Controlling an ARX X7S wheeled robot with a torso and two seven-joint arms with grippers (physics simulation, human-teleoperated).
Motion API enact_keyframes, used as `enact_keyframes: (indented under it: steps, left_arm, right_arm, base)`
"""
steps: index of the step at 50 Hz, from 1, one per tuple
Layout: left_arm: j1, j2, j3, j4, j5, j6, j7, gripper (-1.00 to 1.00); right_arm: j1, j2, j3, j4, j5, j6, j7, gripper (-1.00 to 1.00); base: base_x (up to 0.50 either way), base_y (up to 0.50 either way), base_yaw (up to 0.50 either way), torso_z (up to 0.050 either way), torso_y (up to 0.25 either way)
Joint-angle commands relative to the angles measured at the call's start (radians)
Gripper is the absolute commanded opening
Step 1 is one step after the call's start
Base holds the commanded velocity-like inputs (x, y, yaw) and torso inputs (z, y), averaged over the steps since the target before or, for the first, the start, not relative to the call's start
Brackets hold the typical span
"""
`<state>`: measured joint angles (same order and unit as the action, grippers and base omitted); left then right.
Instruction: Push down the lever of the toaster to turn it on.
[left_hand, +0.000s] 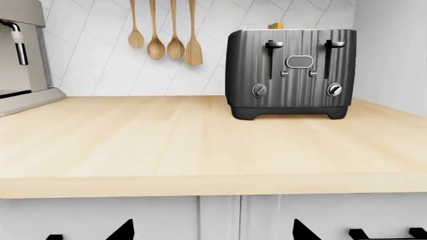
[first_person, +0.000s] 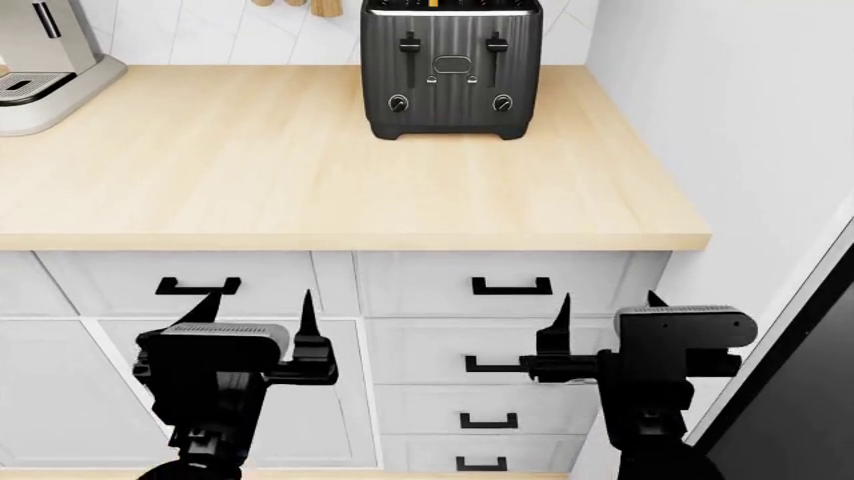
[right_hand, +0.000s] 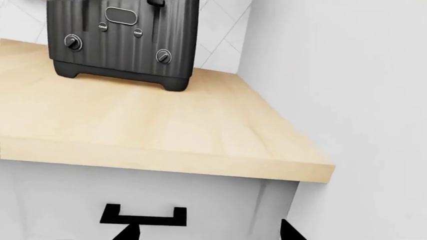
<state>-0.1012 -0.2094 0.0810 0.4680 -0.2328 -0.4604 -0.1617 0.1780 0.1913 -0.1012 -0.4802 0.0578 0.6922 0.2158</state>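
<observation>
The black ribbed toaster (first_person: 451, 70) stands at the back of the wooden countertop (first_person: 334, 180), near the right wall. Its two tab levers, the left lever (first_person: 411, 44) and the right lever (first_person: 497, 43), both sit at the top of their slots, above two round dials. The toaster also shows in the left wrist view (left_hand: 291, 72) and the right wrist view (right_hand: 123, 40). My left gripper (first_person: 258, 310) and right gripper (first_person: 607, 305) are open and empty. Both are low in front of the drawers, well short of the toaster. In the wrist views only the tips of the left gripper (left_hand: 211, 231) and right gripper (right_hand: 208, 232) show.
A silver coffee machine (first_person: 40, 60) stands at the counter's back left. Wooden spoons (left_hand: 163, 35) hang on the tiled wall. A white wall (first_person: 721, 100) bounds the counter on the right. White drawers with black handles (first_person: 511, 287) face my grippers.
</observation>
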Motion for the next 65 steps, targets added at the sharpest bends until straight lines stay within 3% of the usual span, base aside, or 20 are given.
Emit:
enact_keyframes:
  steps: [1, 12, 44, 47, 50, 57, 65]
  left_arm:
    - [-0.097, -0.041, -0.038, 0.143, -0.057, -0.210, -0.032, 1.00]
    - [-0.078, -0.059, -0.009, 0.150, -0.021, -0.166, -0.040, 1.00]
    - [-0.059, -0.086, -0.020, 0.189, -0.031, -0.170, -0.059, 1.00]
    - [-0.072, -0.085, -0.031, 0.205, -0.048, -0.195, -0.063, 1.00]
    - [-0.133, -0.049, -0.112, 0.240, -0.165, -0.353, -0.089, 1.00]
    - [-0.335, -0.069, -0.188, 0.331, -0.289, -0.631, -0.137, 1.00]
    - [-0.427, -0.097, -0.182, 0.352, -0.306, -0.694, -0.151, 1.00]
  right_arm:
    - [0.125, 0.040, 0.012, -0.123, 0.023, 0.280, -0.022, 1.00]
    - [0.087, 0.060, 0.010, -0.163, 0.023, 0.197, -0.030, 1.00]
    - [0.063, 0.050, 0.015, -0.154, 0.042, 0.154, -0.012, 1.00]
    - [0.084, 0.049, 0.028, -0.170, 0.053, 0.202, -0.011, 1.00]
    - [0.134, 0.054, 0.036, -0.210, 0.069, 0.308, -0.015, 1.00]
    - [0.357, 0.066, 0.085, -0.340, 0.150, 0.666, -0.059, 1.00]
    - [0.450, 0.078, 0.106, -0.384, 0.188, 0.721, -0.099, 1.00]
  base:
    - [0.00, 0.00, 0.00, 0.000, 0.000]
    - [0.00, 0.05, 0.00, 0.000, 0.000]
    - [0.00, 0.50, 0.00, 0.000, 0.000]
    - [0.00, 0.00, 0.00, 0.000, 0.000]
    - [0.00, 0.00, 0.00, 0.000, 0.000]
    - [0.00, 0.00, 0.00, 0.000, 0.000]
    - [0.12, 0.00, 0.00, 0.000, 0.000]
